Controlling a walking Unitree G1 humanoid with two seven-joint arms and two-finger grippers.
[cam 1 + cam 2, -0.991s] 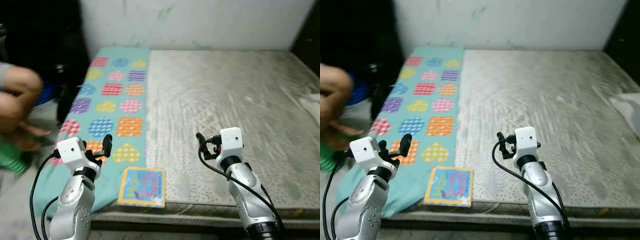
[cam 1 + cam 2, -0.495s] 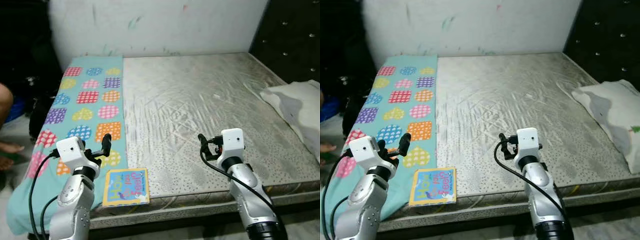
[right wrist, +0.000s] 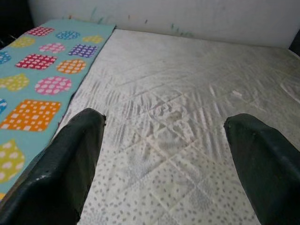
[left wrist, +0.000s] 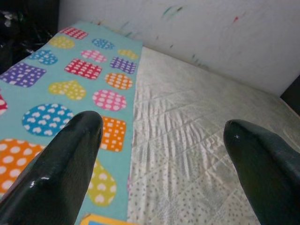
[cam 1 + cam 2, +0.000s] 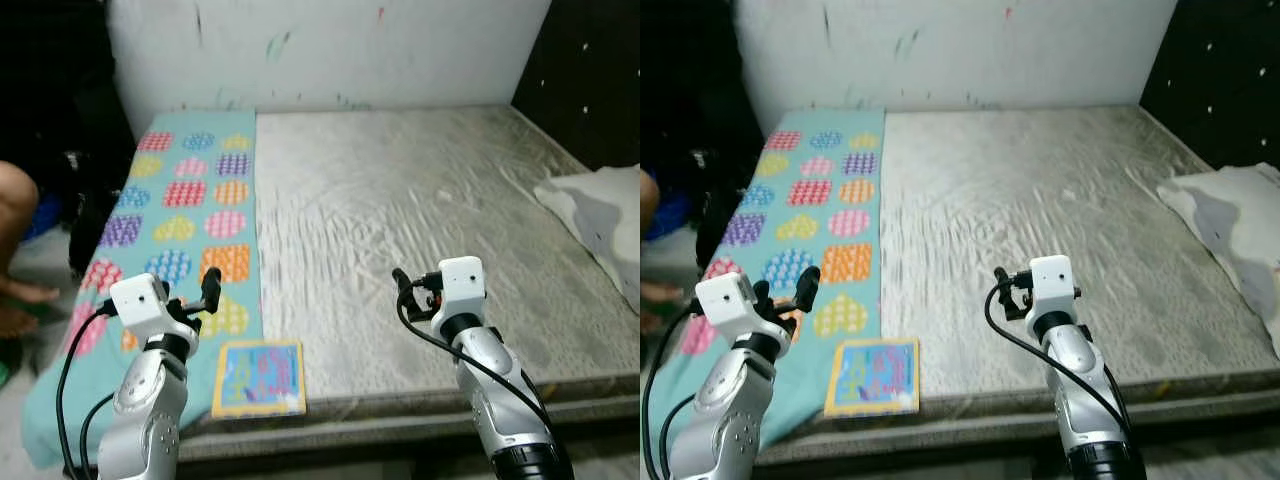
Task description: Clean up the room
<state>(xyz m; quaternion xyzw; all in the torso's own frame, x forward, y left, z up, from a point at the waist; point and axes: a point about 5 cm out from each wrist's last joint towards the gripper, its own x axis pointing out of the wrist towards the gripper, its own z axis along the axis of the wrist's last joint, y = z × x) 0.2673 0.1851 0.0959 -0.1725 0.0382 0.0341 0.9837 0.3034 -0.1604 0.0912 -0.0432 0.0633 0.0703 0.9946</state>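
Evidently approaching: both the left hand [image 5: 210, 287] and right hand [image 5: 402, 285] hover open and empty over the bed [image 5: 420, 190]; next, probably reach the book [image 5: 259, 378] at its edge

No readable text

We see a picture book [image 5: 259, 377] at the near edge of the mattress [image 5: 420, 210], just right of the patterned teal blanket [image 5: 190, 215]; its yellow-bordered cover carries large coloured lettering, but it is too blurred for us to read. We find only dots, hearts and checks on the blanket, and only paint smears on the far wall [image 5: 330, 45], with no letters or numbers.
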